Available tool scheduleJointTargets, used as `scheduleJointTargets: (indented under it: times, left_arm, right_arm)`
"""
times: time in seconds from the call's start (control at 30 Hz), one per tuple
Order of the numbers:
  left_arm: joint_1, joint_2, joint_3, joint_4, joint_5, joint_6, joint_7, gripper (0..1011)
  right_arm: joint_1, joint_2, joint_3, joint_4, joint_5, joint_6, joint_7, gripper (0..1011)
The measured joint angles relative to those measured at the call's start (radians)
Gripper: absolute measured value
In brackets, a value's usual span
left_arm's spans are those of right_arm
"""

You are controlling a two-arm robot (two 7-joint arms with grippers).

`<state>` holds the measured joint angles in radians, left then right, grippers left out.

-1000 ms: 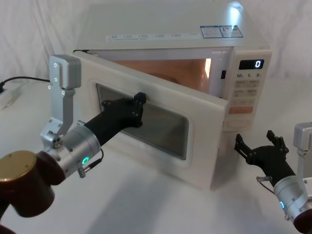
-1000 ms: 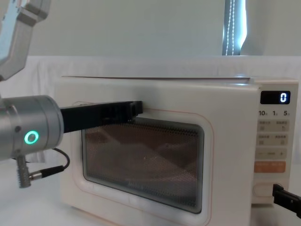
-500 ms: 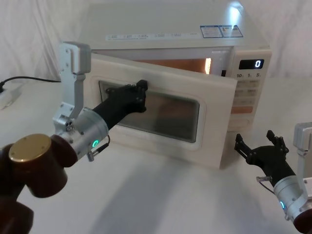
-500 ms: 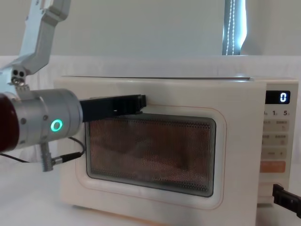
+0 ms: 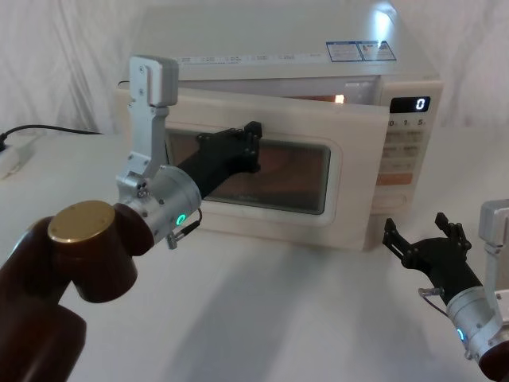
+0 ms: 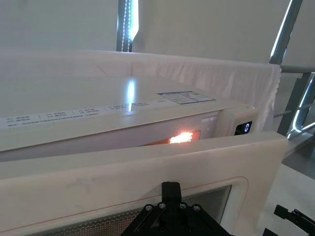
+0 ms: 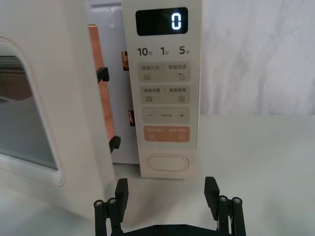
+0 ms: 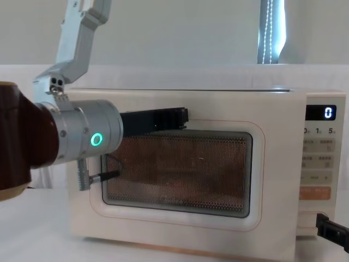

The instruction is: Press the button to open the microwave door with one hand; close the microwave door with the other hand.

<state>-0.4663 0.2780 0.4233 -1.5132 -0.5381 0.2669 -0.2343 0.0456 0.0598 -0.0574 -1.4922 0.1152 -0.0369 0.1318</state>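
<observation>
My left gripper (image 5: 248, 143), its finger state unreadable, has swung the microwave door (image 5: 350, 171) from wide open to nearly shut; a lit gap remains at 12 o'clock. My right gripper (image 5: 423, 239), fingers apart, waits below the button (image 7: 167, 162).

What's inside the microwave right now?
Through the gap beside the nearly shut door, an orange lamp glows inside the microwave. The door's mesh window covers the rest, so any food can't be made out.
</observation>
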Motion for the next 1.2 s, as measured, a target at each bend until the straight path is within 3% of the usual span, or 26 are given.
scheduleJointTargets:
  times: [0.13,0.57,1.2]
  left_arm:
    - [-0.027,-0.027,0.008,0.039,0.028,0.000,0.010,0]
    - [-0.051,-0.060,0.010,0.081,0.082,-0.004,0.018,0]
    - [-0.075,-0.115,-0.022,0.130,0.143,-0.014,0.029,0]
  right_arm:
    - [0.000,0.000,0.000,0.000,0.000,0.000,0.000,1002]
    - [0.000,0.000,0.000,0.000,0.000,0.000,0.000,1002]
    - [0.000,0.000,0.000,0.000,0.000,0.000,0.000,1002]
